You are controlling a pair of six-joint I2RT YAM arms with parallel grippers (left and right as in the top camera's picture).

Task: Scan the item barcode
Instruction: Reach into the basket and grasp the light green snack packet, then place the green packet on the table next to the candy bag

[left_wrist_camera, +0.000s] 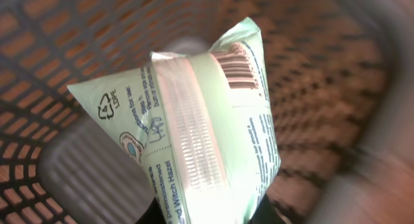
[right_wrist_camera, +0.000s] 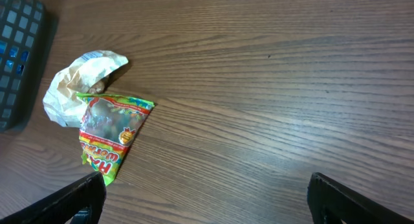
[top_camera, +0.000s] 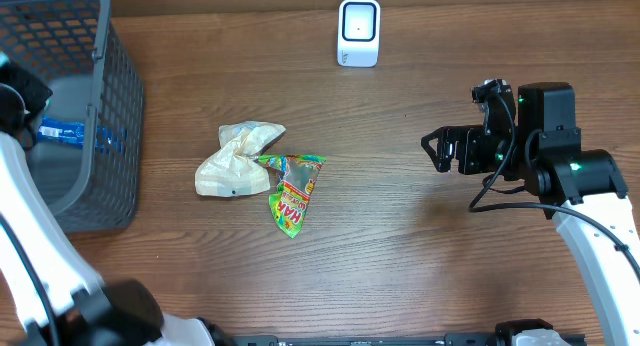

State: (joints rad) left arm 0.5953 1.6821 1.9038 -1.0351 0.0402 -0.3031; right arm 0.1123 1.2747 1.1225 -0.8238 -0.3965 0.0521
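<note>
In the left wrist view, a pale green wipes packet [left_wrist_camera: 207,140] fills the frame, its barcode [left_wrist_camera: 236,70] at the upper right of the back face. My left gripper [left_wrist_camera: 210,214] is shut on the packet's lower end, inside the grey mesh basket [top_camera: 115,106]. From overhead that gripper [top_camera: 18,98] sits over the basket at the far left, and the packet is hidden there. The white scanner [top_camera: 358,31] stands at the back centre of the table. My right gripper [top_camera: 435,151] hangs open over bare wood at the right, nothing between its fingers [right_wrist_camera: 71,201].
A crumpled beige bag [top_camera: 235,158] and a colourful gummy-worm packet [top_camera: 292,193] lie at the table's centre, left of the right gripper. A blue item [top_camera: 70,134] lies in the basket. Bare wood stretches between the scanner and the right arm.
</note>
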